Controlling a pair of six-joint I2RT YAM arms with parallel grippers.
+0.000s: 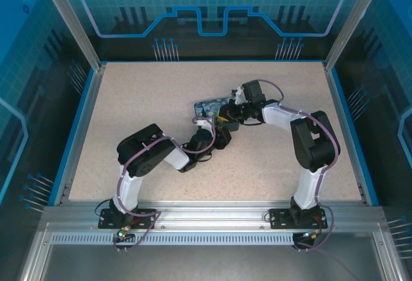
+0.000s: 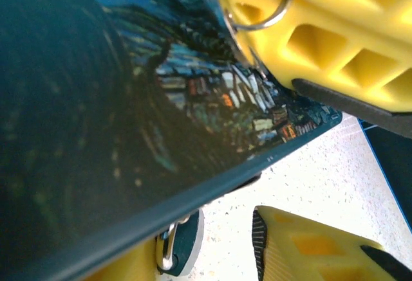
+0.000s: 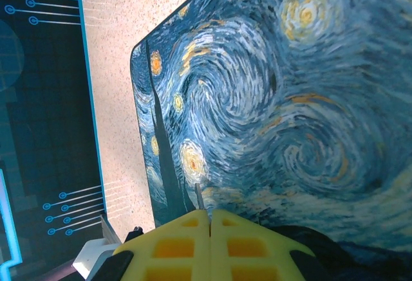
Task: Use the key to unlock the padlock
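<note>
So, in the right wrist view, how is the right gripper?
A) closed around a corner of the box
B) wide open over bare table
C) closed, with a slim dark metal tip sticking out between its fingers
C: the right gripper has its yellow fingers pressed together, and a slim dark tip, apparently the key, sticks out toward the box.

Robot lab test cell, aluminium frame [image 1: 212,220], blue circuit-print wall panels [image 1: 212,11], speckled tabletop [image 1: 148,101]

I can read no text, brand, label or number, not even on the dark blue swirly night-sky-print box [image 3: 277,101] at my twelve o'clock.
</note>
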